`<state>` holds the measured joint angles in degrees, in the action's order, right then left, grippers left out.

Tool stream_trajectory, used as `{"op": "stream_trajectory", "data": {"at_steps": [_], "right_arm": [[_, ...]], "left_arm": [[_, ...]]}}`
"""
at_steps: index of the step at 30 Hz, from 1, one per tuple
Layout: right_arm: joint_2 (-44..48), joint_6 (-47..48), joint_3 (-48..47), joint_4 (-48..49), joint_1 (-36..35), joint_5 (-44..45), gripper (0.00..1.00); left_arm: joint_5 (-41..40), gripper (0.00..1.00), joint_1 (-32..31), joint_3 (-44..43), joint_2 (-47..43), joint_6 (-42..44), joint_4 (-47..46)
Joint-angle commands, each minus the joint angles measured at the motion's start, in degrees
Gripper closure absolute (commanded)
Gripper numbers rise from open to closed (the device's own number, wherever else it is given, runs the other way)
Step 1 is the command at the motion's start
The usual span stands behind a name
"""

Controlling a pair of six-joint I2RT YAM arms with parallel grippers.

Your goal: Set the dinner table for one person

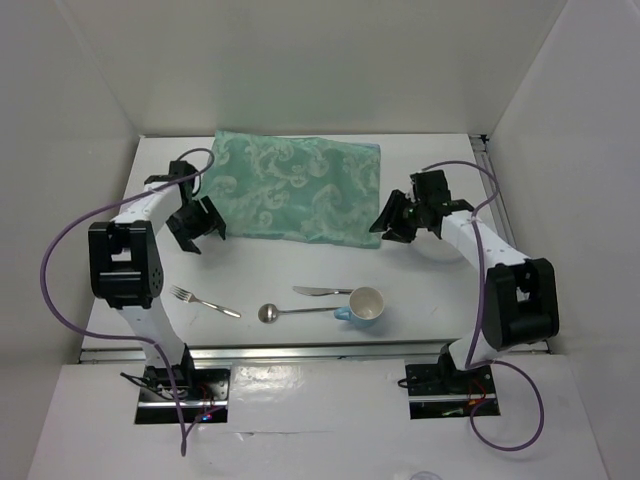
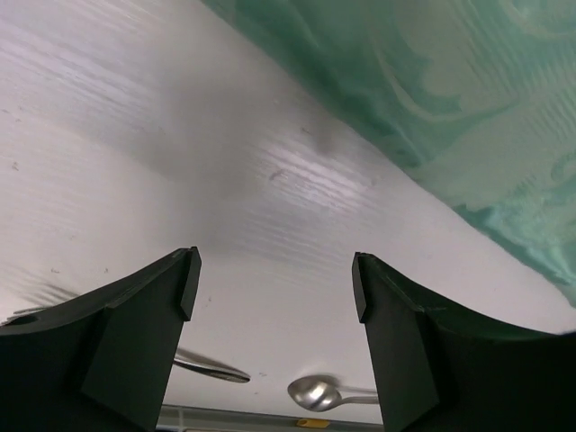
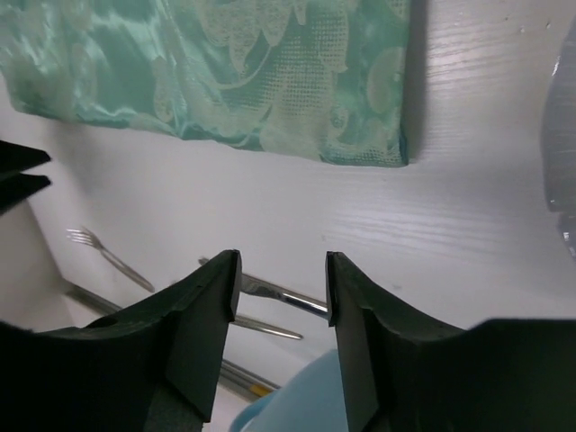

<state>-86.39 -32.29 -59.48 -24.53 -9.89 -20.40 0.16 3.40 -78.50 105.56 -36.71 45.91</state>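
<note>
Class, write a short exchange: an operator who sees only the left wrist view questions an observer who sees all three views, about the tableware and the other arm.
Operator: I see only a spoon bowl, another utensil's handle and a placemat edge. Is there a cup?
Observer: Yes, a cup sits at the spoon's handle end, further right in the top view.
Operator: Where is the right gripper?
Observer: It hovers open over the dinner table, at the placemat's near right corner.
</note>
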Motion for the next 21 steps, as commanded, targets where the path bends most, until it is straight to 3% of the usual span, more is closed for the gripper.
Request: {"op": "stream_trajectory", "data": {"at_steps": [1,6,7,12,14,19,20,21], "right_arm": [[-0.80,-6.72,1.90,5.63,-0.22,-2.18,0.42],[-1.85,-15.51,5.42,10.02,-0.22,-0.95,0.39],[-2.37,-16.65,5.95,10.73,-0.91,-0.43,0.33],[-7.29,-20.34,4.47,11.97,-4.17,5.71,0.21],[-9.48,-21.93,3.85,12.84,-5.31,7.31,0.21],[-13.53,-26.32,1.92,14.25,-7.59,13.09,0.24],[-14.93,-26.33,0.87,14.25,-8.38,14.15,0.26],[-15.47,-27.46,0.86,14.25,-8.39,15.12,0.26]], "left_arm": [[1.86,0.14,3.62,0.54,1.13,-2.66,-5.83],[1.07,0.13,6.26,-2.27,6.41,-5.39,-6.36],[1.07,0.13,6.88,-3.14,7.72,-6.09,-6.88],[2.38,0.13,6.88,-7.01,12.30,-6.62,-7.50],[2.38,0.13,6.88,-8.42,13.44,-7.23,-7.50],[3.09,0.28,7.41,-8.95,15.20,-7.24,-8.64],[3.09,0.43,7.41,-8.95,15.81,-7.24,-8.64],[3.70,0.49,7.41,-8.95,15.82,-7.24,-8.64]]}}
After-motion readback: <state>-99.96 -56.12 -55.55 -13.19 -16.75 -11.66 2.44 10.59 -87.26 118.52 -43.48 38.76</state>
